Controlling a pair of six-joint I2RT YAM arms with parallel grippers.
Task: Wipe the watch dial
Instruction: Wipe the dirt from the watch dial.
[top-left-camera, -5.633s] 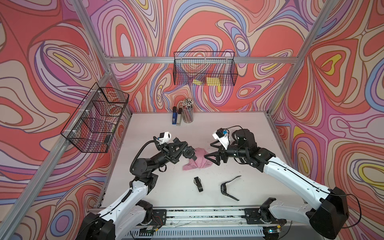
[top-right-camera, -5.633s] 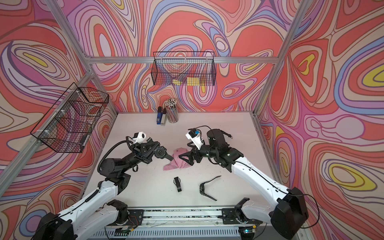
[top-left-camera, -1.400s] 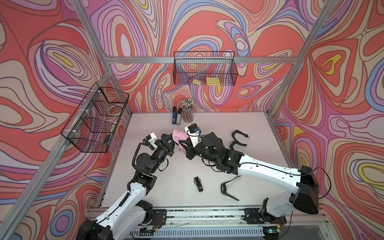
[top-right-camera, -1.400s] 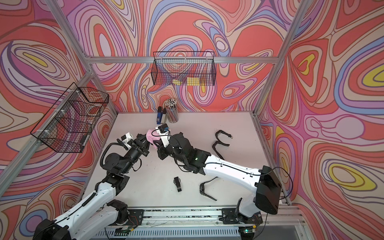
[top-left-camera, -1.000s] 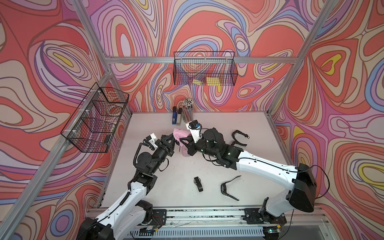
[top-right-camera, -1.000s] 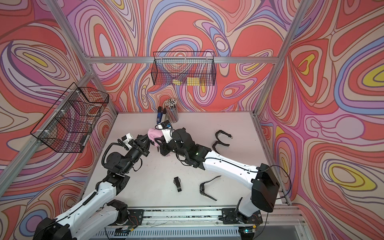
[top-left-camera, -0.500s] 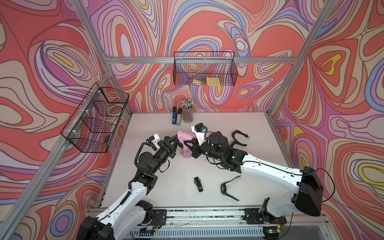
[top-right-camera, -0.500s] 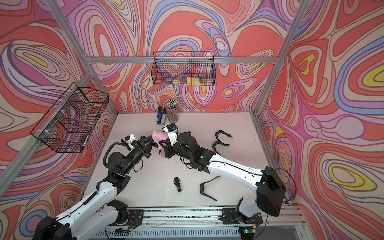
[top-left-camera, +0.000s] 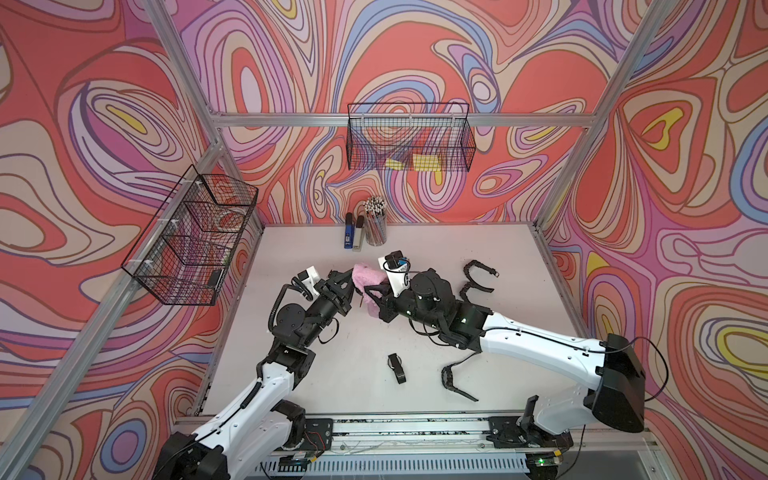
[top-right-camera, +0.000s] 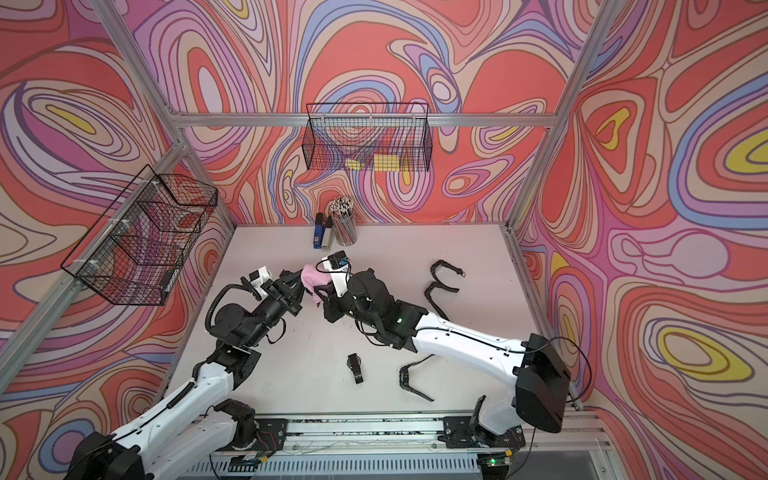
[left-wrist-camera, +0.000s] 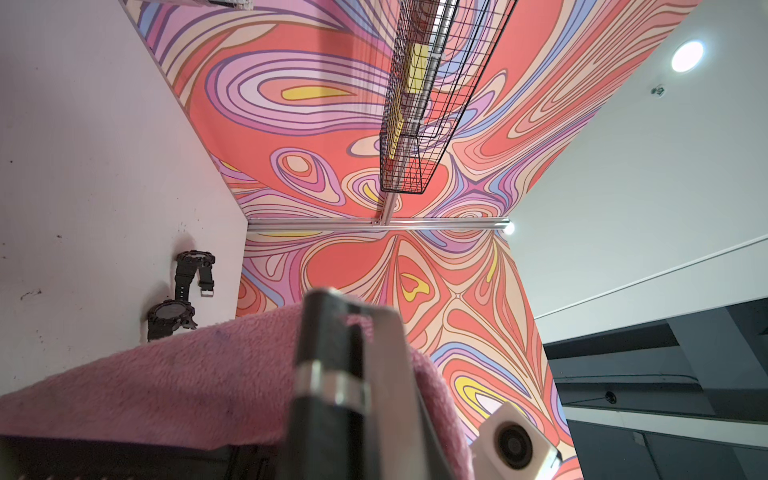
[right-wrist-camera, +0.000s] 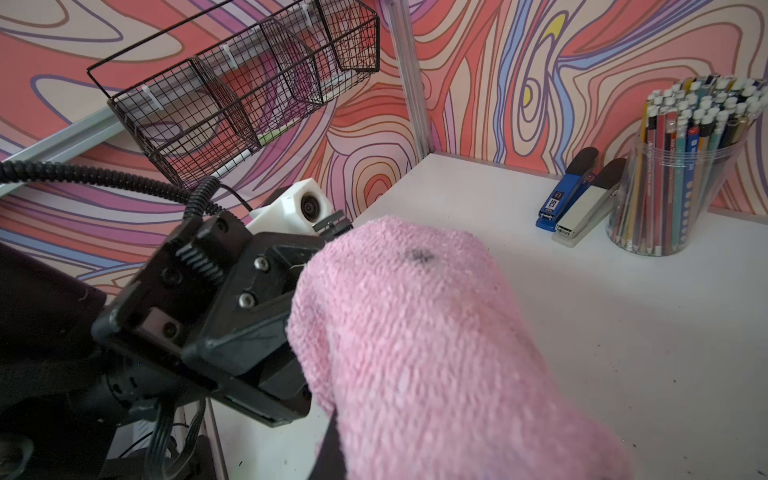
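Above the table's middle, my left gripper (top-left-camera: 348, 291) (top-right-camera: 298, 291) is shut on a black watch by its strap (left-wrist-camera: 328, 365), which has a silver keeper. A pink cloth (top-left-camera: 368, 278) (top-right-camera: 311, 277) (right-wrist-camera: 415, 332) lies over the watch, so the dial is hidden. My right gripper (top-left-camera: 380, 300) (top-right-camera: 329, 304) faces the left one, shut on the cloth. The cloth covers its jaws in the right wrist view. In the left wrist view the cloth (left-wrist-camera: 166, 386) drapes across the jaws.
Loose black watches lie on the table: two at the back right (top-left-camera: 482, 268) (top-left-camera: 473, 289) and two near the front (top-left-camera: 397, 368) (top-left-camera: 455, 378). A blue stapler (top-left-camera: 349, 235) and a pencil cup (top-left-camera: 376, 224) stand by the back wall. Wire baskets hang behind (top-left-camera: 409, 141) and on the left (top-left-camera: 191, 245).
Both grippers and the cloth between them have drifted to the left. The cloth has shifted a little over the watch. The left grip is unchanged; the right gripper has closed on the cloth.
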